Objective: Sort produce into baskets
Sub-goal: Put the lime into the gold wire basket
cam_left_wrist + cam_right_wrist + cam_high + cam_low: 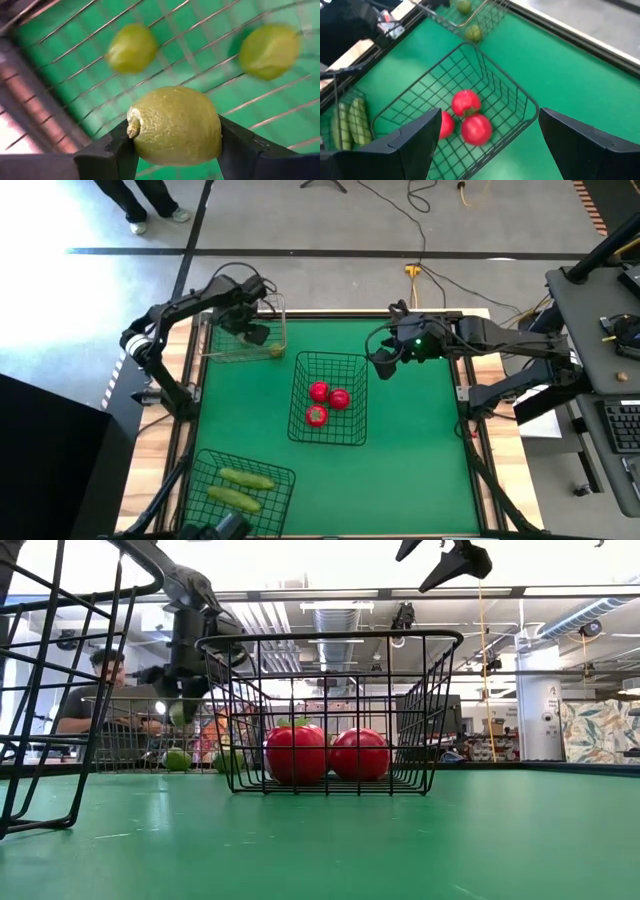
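My left gripper (254,332) hangs over the paler wire basket (222,350) at the far left, shut on a yellow-green lime (174,125). Two more limes (132,48) (269,51) lie on that basket's floor below it. Three red tomatoes (328,401) lie in the black basket (330,362) at the table's middle. Two green cucumbers (240,488) lie in the black basket (262,468) at the near left. My right gripper (382,363) is open and empty, above the table just right of the middle basket's far right corner. My left gripper pinches the lime by two opposite sides (142,142) between its two fingers, the stem nub beside one finger. The fingers point down from above. The lime is lifted clear, above the basket's floor.
The three baskets stand on the green mat (420,450), whose right half is bare. Wooden table edges (490,480) frame the mat. A person (95,700) sits beyond the far edge, and their feet (150,215) show on the floor.
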